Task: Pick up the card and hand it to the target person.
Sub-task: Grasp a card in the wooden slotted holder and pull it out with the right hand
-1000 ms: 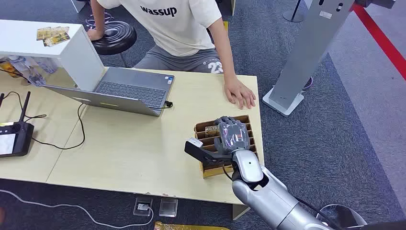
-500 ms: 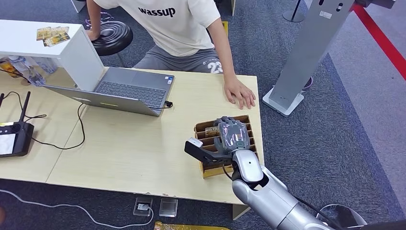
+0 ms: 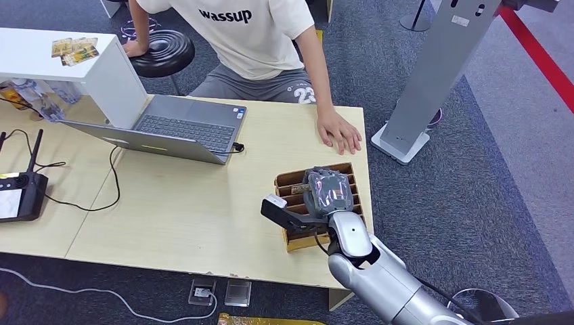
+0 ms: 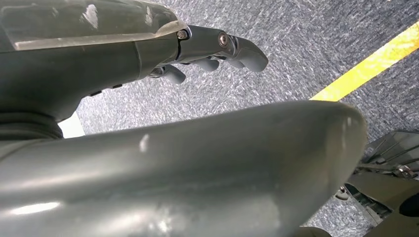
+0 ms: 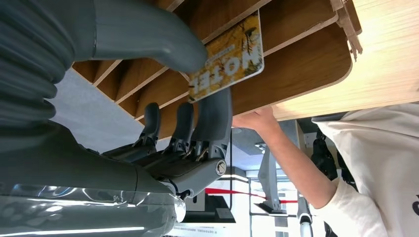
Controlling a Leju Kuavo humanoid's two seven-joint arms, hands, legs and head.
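Observation:
A yellow card (image 3: 298, 185) printed with "HOTEL" stands in a slot of the brown wooden card holder (image 3: 290, 238) near the table's right front corner. My right hand (image 3: 327, 193) is over the holder, and in the right wrist view its thumb and a finger pinch the card (image 5: 227, 59) above the holder's slats (image 5: 301, 49). The person in a white shirt (image 3: 250, 34) sits across the table, with one hand (image 3: 340, 133) flat on the tabletop just beyond the holder. My left hand (image 4: 212, 47) hangs over the carpet, fingers loosely extended and holding nothing.
An open laptop (image 3: 183, 125) lies on the table's middle left, beside a white shelf box (image 3: 101, 74) with more cards (image 3: 74, 51) on top. A controller (image 3: 20, 196) with cables sits at far left. A grey stand (image 3: 440, 68) rises to the right of the table.
My right hand has stayed in place over the holder, its fingers closing on the card. The person's hand on the table stays put.

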